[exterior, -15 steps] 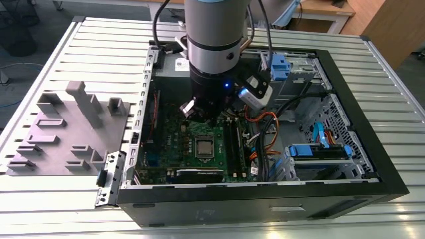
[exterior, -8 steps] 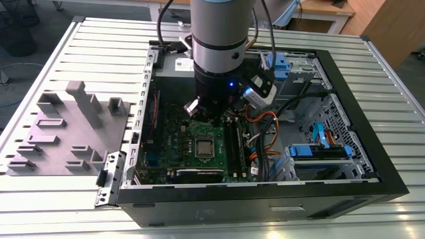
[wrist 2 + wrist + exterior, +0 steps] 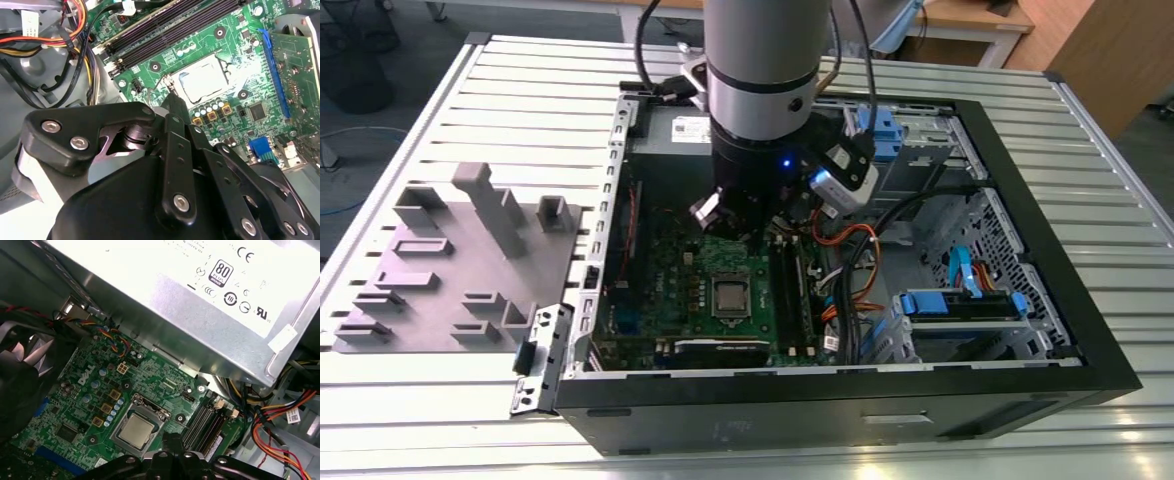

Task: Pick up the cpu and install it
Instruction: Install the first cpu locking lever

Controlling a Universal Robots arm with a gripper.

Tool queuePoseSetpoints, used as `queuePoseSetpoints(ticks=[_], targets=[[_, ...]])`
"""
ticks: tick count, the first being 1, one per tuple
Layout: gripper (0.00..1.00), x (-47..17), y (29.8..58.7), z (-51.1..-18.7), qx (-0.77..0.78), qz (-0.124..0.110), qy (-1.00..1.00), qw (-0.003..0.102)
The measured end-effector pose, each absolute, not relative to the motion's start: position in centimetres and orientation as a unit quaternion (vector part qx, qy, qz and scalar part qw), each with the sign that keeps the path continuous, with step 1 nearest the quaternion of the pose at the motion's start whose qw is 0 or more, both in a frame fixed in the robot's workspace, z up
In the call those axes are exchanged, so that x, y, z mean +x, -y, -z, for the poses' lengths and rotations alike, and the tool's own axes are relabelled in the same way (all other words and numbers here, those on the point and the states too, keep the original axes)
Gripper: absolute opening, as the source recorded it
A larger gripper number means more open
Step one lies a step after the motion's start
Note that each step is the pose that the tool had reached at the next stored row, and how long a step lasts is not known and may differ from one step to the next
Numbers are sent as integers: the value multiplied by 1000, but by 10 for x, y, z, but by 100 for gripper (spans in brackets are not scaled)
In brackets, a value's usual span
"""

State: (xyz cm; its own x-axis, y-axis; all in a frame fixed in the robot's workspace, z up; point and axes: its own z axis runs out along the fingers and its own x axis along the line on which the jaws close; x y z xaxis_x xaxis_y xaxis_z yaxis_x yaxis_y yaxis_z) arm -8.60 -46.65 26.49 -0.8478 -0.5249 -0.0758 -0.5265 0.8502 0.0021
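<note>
The cpu (image 3: 730, 296), a small silvery square, lies flat in the socket of the green motherboard (image 3: 670, 275) inside the open computer case (image 3: 1014, 180). It also appears in both wrist views, framed by the socket's metal bracket: cpu (image 3: 204, 80), cpu (image 3: 136, 431). My gripper (image 3: 724, 222) hangs above the board, just short of the socket on the power-supply side and not touching the chip. Its black fingers meet at one tip, gripper (image 3: 173, 101), gripper (image 3: 172, 441), shut with nothing seen between them.
A big grey power supply (image 3: 200, 295) with a white label sits close behind the gripper. Black memory slots (image 3: 165, 27) run beside the socket. Orange, yellow and black cables (image 3: 847, 250) crowd the exterior view's right of the board. A grey fixture plate (image 3: 454, 260) lies outside the case.
</note>
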Motion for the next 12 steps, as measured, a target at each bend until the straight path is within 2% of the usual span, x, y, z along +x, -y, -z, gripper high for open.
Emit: queuePoseSetpoints(ticks=[12], targets=[[11,-77,457,-265,-273,-11,-961,36]])
